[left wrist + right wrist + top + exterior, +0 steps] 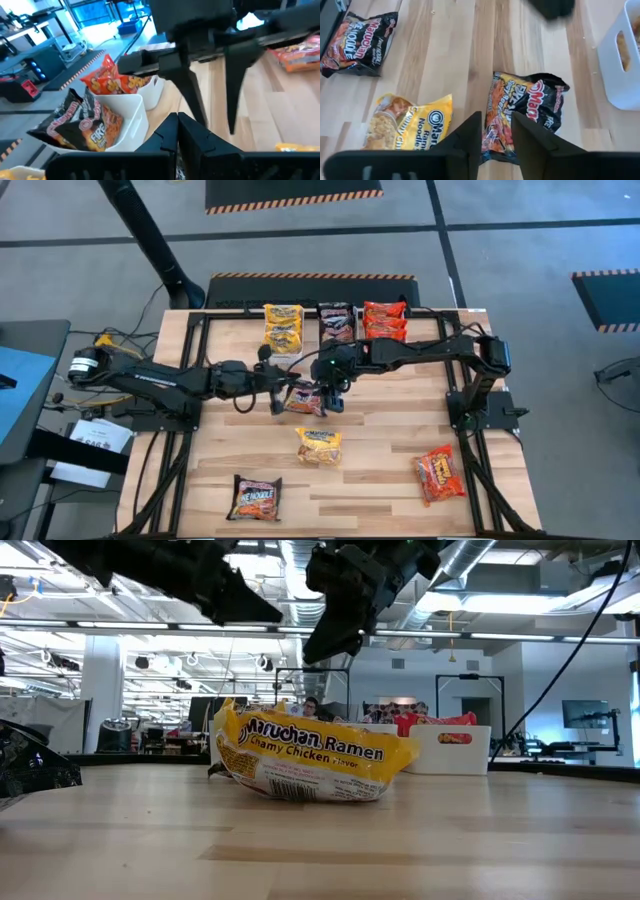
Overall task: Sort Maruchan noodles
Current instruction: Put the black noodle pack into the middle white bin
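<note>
A dark Maruchan packet (305, 398) (525, 112) lies flat on the wooden table between both grippers. My right gripper (334, 396) (496, 134) hangs open above it, slanting down, clear of it. My left gripper (277, 398) (178, 129) is shut and holds nothing, hovering just left of that packet. On the table lie a yellow packet (320, 446) (310, 762), another dark packet (255, 498) (359, 41) and a red packet (440, 474). At the far edge, yellow (283, 327), dark (336, 322) and red (384, 320) packets sit in white bins.
The white bins (136, 106) stand side by side along the table's far edge. Black frame rails (190, 370) run along the left and right sides. Bare wood lies between the loose packets toward the near edge.
</note>
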You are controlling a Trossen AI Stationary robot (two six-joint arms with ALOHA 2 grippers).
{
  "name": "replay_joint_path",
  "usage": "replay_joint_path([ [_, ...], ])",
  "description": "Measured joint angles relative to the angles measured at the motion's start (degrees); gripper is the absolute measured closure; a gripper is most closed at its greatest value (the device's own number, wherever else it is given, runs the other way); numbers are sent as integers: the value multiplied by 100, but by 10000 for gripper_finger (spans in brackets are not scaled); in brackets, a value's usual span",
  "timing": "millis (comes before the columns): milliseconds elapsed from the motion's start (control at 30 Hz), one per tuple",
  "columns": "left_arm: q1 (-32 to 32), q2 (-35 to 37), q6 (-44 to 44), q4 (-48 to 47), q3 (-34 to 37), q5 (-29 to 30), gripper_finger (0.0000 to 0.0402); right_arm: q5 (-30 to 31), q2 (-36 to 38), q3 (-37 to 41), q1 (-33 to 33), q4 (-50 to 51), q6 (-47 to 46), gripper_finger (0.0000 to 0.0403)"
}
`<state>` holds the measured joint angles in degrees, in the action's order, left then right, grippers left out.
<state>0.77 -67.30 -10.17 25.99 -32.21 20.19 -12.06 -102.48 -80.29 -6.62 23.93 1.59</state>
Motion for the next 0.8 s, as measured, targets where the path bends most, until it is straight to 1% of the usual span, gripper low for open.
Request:
replay_joint_path([
  [167,152,713,62,-667,-2,0,401,26,0,0,51,-47,188,233],
  [267,254,1044,324,-1021,-2,-1,401,151,0,0,37,-169,196,205],
  [433,463,1280,754,-1453,-2,-35,401,257,0,0,-41,-576,309,163],
  [500,561,1279,846,-1566,-2,-35,401,302,0,0,0,-645,500,155],
  [633,778,1184,947,-1637,2,-21,401,340,0,0,131,-704,895,153],
  [767,1019,1174,985,-1587,60,18,401,647,-194,-15,256,-938,939,154],
  [800,1079,1173,1036,-1604,77,52,401,681,-218,11,271,-847,943,154],
])
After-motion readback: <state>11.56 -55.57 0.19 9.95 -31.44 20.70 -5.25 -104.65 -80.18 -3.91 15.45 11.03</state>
